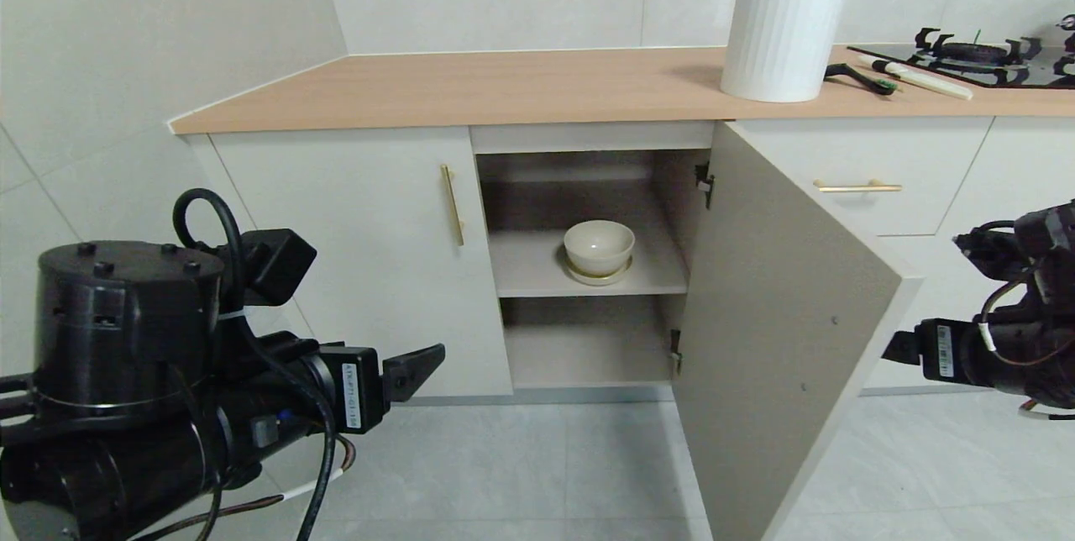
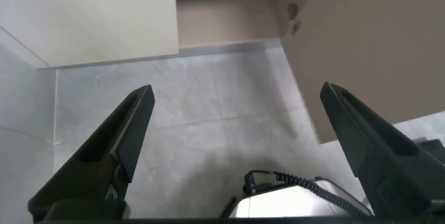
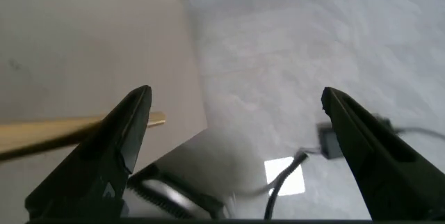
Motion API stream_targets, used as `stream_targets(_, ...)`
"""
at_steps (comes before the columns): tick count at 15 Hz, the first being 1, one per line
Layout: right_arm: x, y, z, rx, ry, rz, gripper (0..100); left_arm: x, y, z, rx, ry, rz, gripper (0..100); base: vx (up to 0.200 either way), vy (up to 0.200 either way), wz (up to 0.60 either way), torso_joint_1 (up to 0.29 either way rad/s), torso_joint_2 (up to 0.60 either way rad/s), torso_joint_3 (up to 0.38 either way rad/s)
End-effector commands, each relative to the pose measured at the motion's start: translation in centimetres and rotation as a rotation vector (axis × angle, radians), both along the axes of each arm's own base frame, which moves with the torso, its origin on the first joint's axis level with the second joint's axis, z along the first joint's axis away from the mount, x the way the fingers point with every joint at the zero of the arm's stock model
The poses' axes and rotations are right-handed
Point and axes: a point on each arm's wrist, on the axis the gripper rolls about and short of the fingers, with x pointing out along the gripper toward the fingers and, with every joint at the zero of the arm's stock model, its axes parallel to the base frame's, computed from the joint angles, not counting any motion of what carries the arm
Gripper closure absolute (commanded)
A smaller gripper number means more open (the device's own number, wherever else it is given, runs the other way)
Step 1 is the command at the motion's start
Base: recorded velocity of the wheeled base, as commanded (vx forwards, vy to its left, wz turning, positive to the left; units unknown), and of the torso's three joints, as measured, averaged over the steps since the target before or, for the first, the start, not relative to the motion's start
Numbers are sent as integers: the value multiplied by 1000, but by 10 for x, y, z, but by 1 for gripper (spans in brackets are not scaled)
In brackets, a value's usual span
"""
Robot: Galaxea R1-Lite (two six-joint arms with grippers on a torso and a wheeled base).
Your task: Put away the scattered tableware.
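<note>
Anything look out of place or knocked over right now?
Nothing is spilled or tipped. A dark utensil and a pale utensil lie loose on the counter beside the white container, near the stove. The cabinet door stands wide open; inside, the bowl sits upright on a plate on the middle shelf.

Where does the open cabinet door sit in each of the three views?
Head view: the open cabinet door stands centre-right, inner face showing.
Left wrist view: door beside the low cabinet opening.
Right wrist view: door bearing its gold handle.
Shared landmark: the grey floor tiles.
</note>
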Motion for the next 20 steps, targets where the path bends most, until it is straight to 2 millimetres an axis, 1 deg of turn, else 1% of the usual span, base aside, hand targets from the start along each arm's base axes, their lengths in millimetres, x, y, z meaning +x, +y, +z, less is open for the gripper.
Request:
stream_targets(1,7,34,-8,7,-14,129,0,-1,0,1,-3,-5,1,0,0,0,0,0,0,0)
stream_targets(4,25,82,-23,12,-59,267,0,0,0,1,-3,-5,1,0,0,0,0,0,0,0)
stream_targets(5,27,88,-25,12,-64,280,0,0,0,1,-2,-4,3,0,0,0,0,0,0,0)
stream_targets(6,29,102,-30,17,-68,311,0,1,0,1,-1,-1,3,0,0,0,0,0,0,0)
stream_targets(8,32,116,-36,89,-93,309,0,1,0,2,-2,-4,3,0,0,0,0,0,0,0)
stream_targets(10,41,120,-48,111,-92,287,0,1,0,1,-1,-1,3,0,0,0,0,0,0,0)
stream_targets(13,51,126,-53,164,-146,267,0,1,-1,-1,0,11,-8,0,0,0,0,0,0,0)
stream_targets(16,61,132,-65,196,-176,246,0,1,0,-3,9,26,-13,0,0,0,0,0,0,0)
stream_targets(20,63,133,-67,198,-188,239,0,0,0,-1,5,20,-13,0,0,0,0,0,0,0)
